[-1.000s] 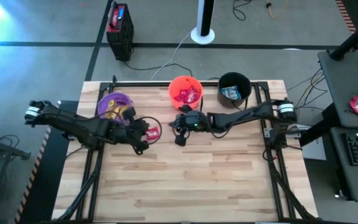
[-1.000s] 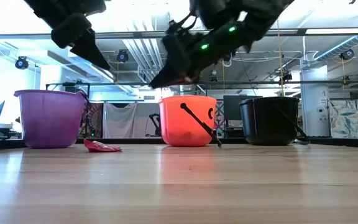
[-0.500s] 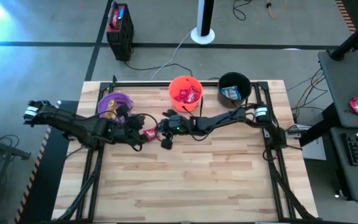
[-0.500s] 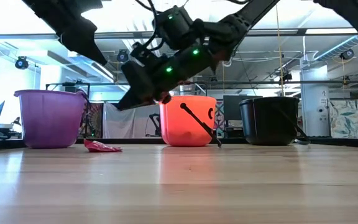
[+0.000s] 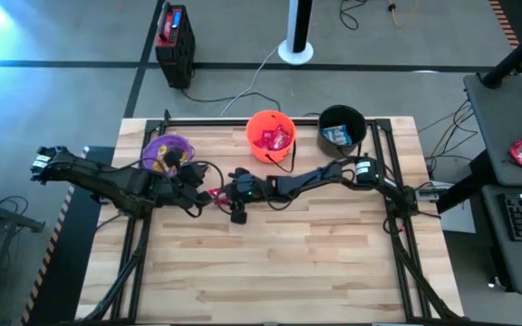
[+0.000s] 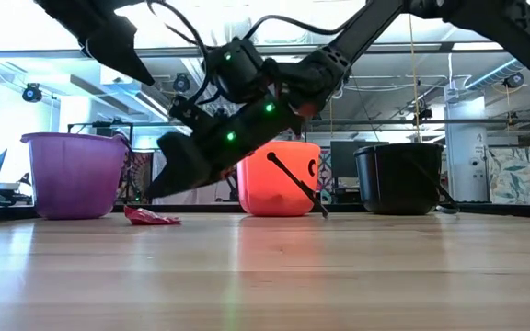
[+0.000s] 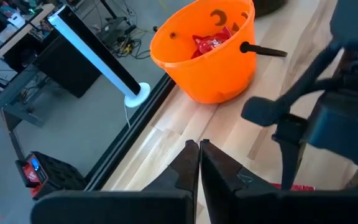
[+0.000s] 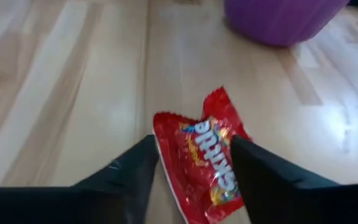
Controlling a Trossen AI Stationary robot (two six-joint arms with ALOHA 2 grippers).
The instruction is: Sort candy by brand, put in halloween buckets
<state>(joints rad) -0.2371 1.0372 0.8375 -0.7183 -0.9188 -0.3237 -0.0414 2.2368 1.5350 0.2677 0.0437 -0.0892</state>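
The right gripper [image 8: 191, 165] hangs over the red candy packet [image 8: 205, 163], centre frame on the worktop [image 8: 61, 93], jaws spread astride it, holding nothing. Lower squarely, then pinch across the wrapper's middle.

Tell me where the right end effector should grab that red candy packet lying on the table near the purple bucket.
Come straight down onto the red packet. It lies flat on the wood, so pinch across its narrow width, mid-body. The right end effector already has open fingers either side of it. The purple bucket stands clear beyond it.
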